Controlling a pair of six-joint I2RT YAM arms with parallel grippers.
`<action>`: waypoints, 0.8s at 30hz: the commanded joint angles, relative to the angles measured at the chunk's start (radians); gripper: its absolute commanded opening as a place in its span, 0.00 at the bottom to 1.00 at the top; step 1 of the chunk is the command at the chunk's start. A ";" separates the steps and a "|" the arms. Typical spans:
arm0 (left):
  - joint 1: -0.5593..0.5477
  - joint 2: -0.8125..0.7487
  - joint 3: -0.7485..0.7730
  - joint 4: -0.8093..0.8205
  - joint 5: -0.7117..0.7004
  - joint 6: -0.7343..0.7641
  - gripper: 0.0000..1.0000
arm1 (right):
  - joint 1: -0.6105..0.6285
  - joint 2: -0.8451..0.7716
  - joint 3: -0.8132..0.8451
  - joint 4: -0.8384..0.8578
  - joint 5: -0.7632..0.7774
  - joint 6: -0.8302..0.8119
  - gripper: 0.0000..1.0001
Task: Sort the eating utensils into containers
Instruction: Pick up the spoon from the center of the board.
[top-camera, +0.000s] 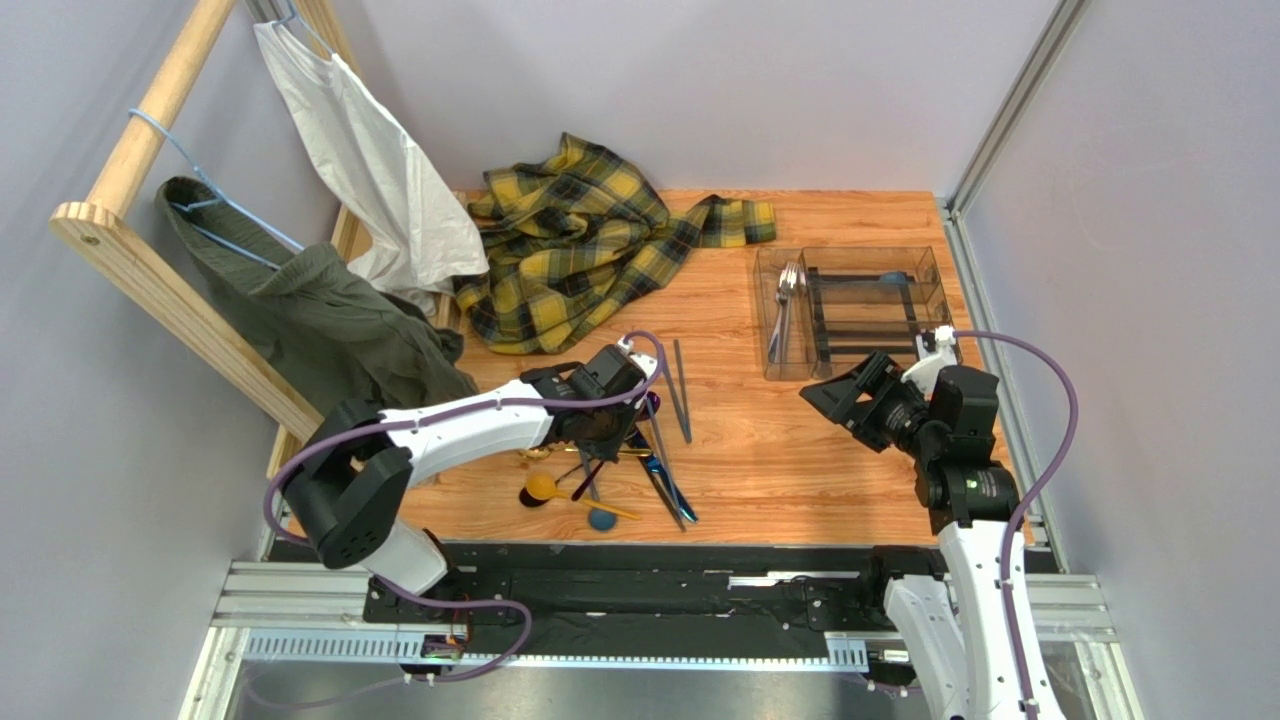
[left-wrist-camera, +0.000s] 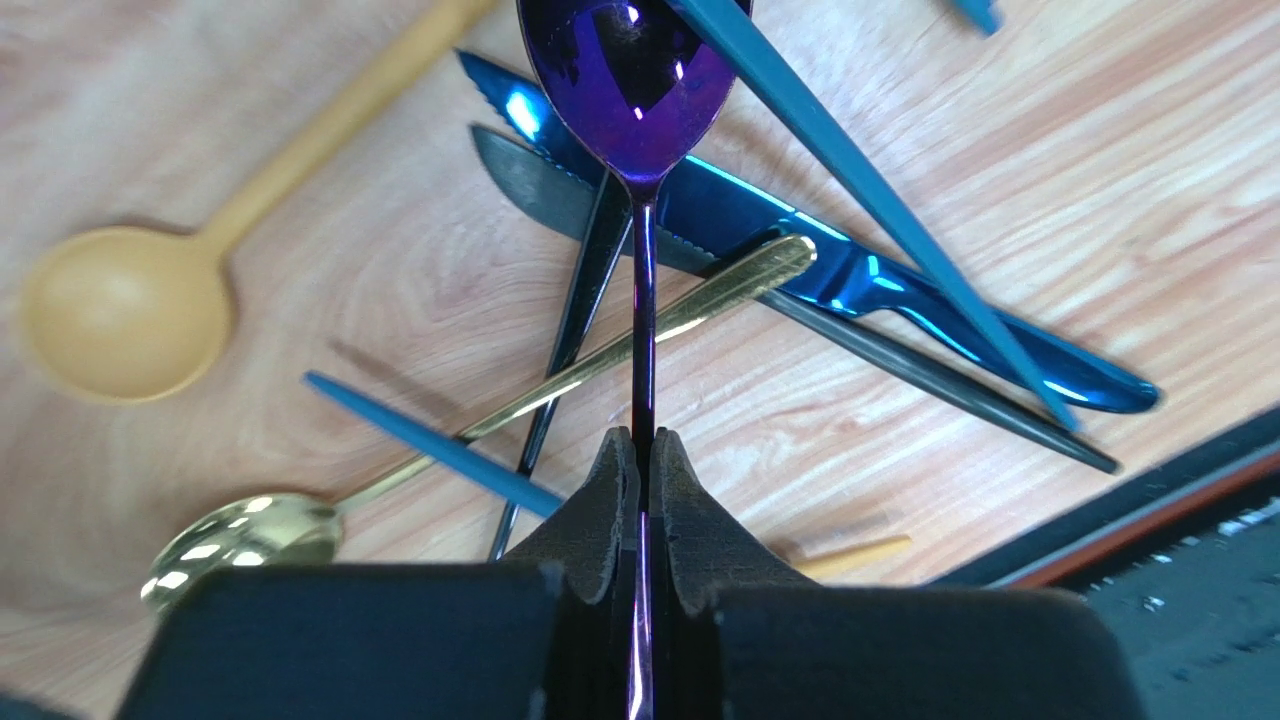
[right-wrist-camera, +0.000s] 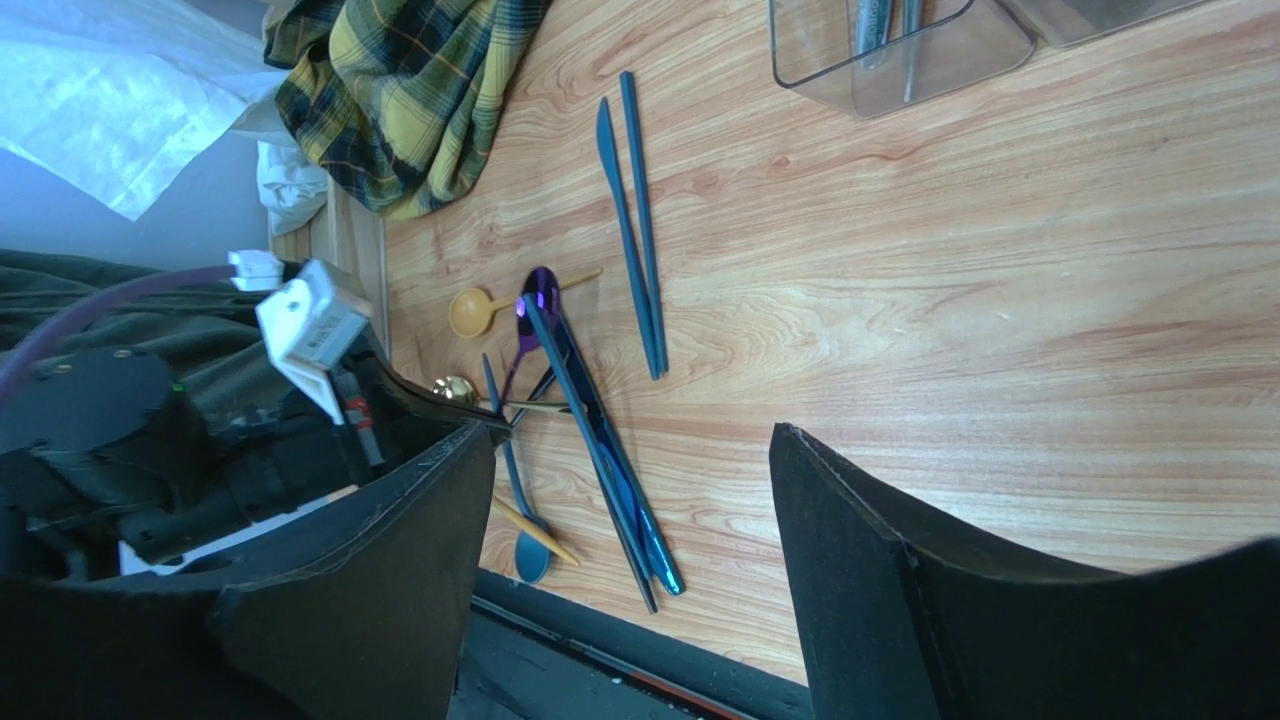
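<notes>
spoon: purple spoon (left-wrist-camera: 631, 75), mirror-gloss metal, thin stem, over the cutlery pile by the left arm
left gripper (left-wrist-camera: 642, 450): matte pads pinched on the stem; handle end hidden
pile: blue knife (left-wrist-camera: 842, 278) and gold spoon (left-wrist-camera: 241, 540), crossed
right gripper (right-wrist-camera: 631, 450): jaws wide, empty
tray (top-camera: 939, 270): clear plastic, far right; silver forks in its left compartment

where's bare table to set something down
Widest bare wood: between the two teal pieces and the right hand, on the tray's near side. A smaller patch lies between the plaid shirt and the tray. Crowded: the cutlery pile around the left hand, shut on the purple spoon.
</notes>
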 joint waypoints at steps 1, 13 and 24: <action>-0.006 -0.102 0.068 -0.072 -0.039 -0.005 0.00 | 0.005 -0.010 0.000 0.060 -0.047 0.006 0.71; -0.014 -0.194 0.111 -0.193 -0.177 -0.051 0.00 | 0.005 -0.009 -0.011 0.100 -0.117 0.025 0.71; -0.171 -0.236 0.168 -0.141 -0.128 -0.046 0.00 | 0.005 0.005 -0.011 0.161 -0.235 0.054 0.74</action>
